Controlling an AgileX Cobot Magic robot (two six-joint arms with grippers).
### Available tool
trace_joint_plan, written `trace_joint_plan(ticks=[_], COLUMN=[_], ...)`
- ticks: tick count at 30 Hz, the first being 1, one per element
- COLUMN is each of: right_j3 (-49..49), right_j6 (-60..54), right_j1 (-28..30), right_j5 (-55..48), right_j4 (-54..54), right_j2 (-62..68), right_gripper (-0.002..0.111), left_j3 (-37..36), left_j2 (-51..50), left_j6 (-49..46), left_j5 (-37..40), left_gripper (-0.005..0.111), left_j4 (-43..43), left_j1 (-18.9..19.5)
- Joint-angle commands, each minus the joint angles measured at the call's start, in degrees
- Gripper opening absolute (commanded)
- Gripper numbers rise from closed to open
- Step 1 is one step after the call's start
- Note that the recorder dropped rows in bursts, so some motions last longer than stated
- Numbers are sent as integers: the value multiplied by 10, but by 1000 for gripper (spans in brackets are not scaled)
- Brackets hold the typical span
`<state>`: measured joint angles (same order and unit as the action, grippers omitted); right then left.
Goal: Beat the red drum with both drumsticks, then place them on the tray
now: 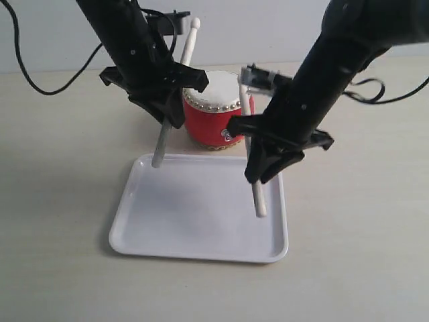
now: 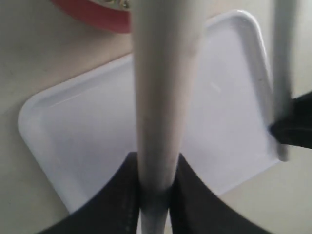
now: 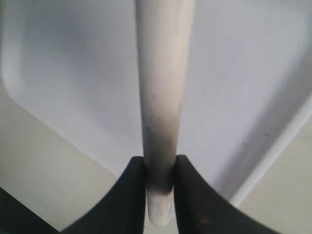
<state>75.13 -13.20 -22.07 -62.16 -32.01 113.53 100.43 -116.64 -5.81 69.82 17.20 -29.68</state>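
Left drumstick, right drumstick steeply tilted over one tray (one red drum behind), clamped in left end effector, right end effector.

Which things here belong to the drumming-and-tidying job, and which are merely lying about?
Belong to the job:
red drum
left-arm drumstick
right-arm drumstick
white tray

Lying about:
nothing

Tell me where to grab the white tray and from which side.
Probably the raised rim of the tray, midway along its near long edge, approached from the camera side: it lies flat, so only the rim gives a lip, and the red drum crowds the far edge.
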Motion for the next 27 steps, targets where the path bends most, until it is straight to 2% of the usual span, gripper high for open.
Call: trace_joint_plan(ticks=[1, 4, 9, 19, 27], right_j3=[8, 15, 15, 15, 15], right_j6=[-23, -18, -18, -5, 10], right_j1=[1, 1, 1, 1, 1], right_j5=[5, -12, -35, -28, -26], right_j4=[-45, -57, -49, -10, -2], right_j2=[72, 81, 1, -198, -234], right_gripper=[0, 0, 0, 0, 0], left_j3=[-15, -21, -35, -39, -38], left_j2=[35, 46, 33, -96, -112], left_j6=[7, 3, -19, -42, -42], left_j5=[1, 1, 1, 1, 1], left_gripper=[0, 0, 0, 0, 0], left_j4=[3, 2, 1, 72, 56], left_j1=[-3, -3, -3, -13, -15])
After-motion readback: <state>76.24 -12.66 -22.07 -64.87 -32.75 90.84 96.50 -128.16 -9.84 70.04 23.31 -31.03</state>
